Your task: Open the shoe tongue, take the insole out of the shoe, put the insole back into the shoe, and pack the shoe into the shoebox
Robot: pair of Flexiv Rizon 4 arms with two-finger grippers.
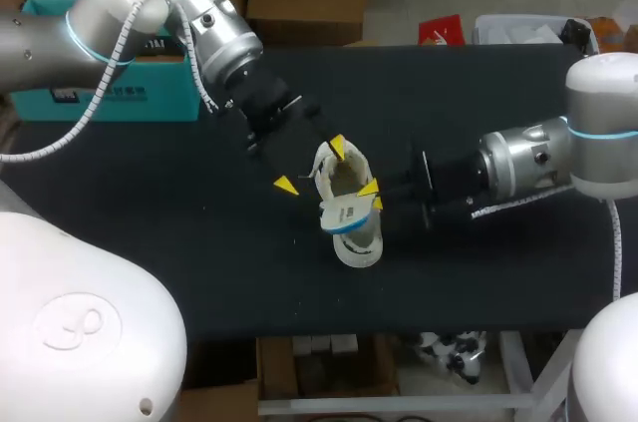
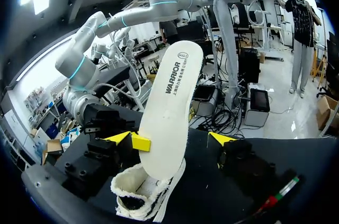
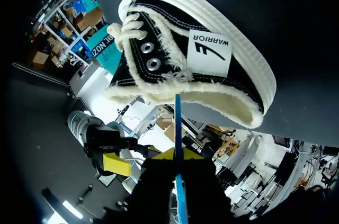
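Jaws of our right gripper (image 3: 178, 156) close narrowly on the edge of the insole (image 2: 168, 113); our left gripper (image 1: 311, 167) stands wide open, holding nothing.

We judge the insole is already out of the shoe, just passed from our left gripper to our right. It stands nearly upright, its lower end near the mouth of the black canvas shoe (image 3: 241, 83), which lies on the table (image 1: 199, 242) just ahead of both sets of jaws. To hold it well we should keep a firm pinch, and let the open left jaws steady the shoe.
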